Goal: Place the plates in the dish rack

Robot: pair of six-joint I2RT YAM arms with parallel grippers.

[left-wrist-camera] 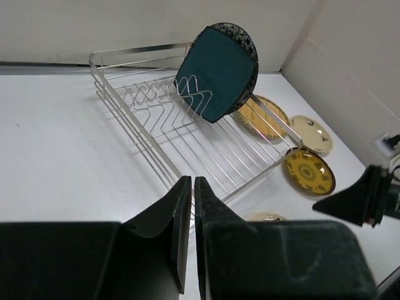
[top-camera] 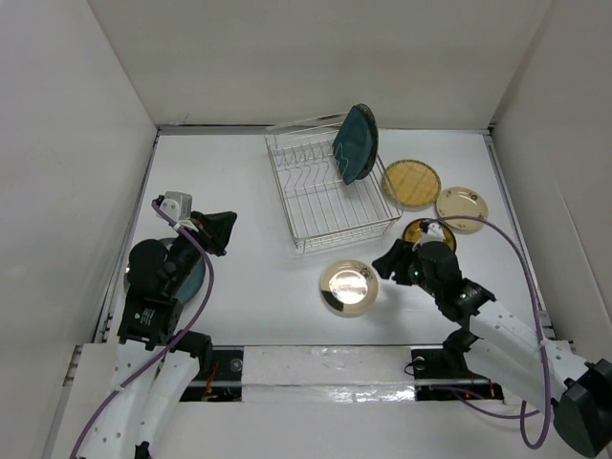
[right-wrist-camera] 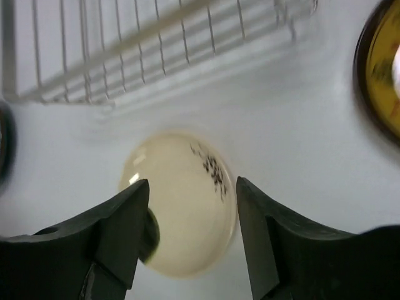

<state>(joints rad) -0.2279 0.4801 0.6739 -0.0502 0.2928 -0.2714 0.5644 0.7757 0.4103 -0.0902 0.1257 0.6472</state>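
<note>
- Pale glossy plate (top-camera: 348, 287): lies flat on the table (top-camera: 239, 191), on the near side of the dish rack (top-camera: 325, 196) and apart from the rack's near-right corner.
- Right gripper (top-camera: 384, 265): jaws spread, holding nothing. In the blurred right wrist view, the pale glossy plate sits below and between the two fingers.
- Governing relation: seen from above, the pale glossy plate is just beside the right gripper, on its left, and the dish rack lies beyond the plate. The plate is round, so it has no long axis and only its rim can be gripped. The right arm is by far the nearer.
- Left gripper (top-camera: 225, 226): clenched, nothing between the fingers, left of the dish rack and well apart from the pale glossy plate.
- Count, in the rack: one square dark teal plate (left-wrist-camera: 219, 72) stands tilted among the tines. A blue-patterned rim (left-wrist-camera: 240, 34) behind it is probably a second plate.
- Count, flat on the table: four. These are the pale glossy plate, a gold plate (top-camera: 411, 183), a cream plate (top-camera: 462, 208) and a dark-rimmed yellow plate (top-camera: 427, 229).
- A teal edge (top-camera: 196, 279) shows under the left arm. It cannot be told whether this is another plate.
- Judgement: most of the loading remains to be done.
</note>
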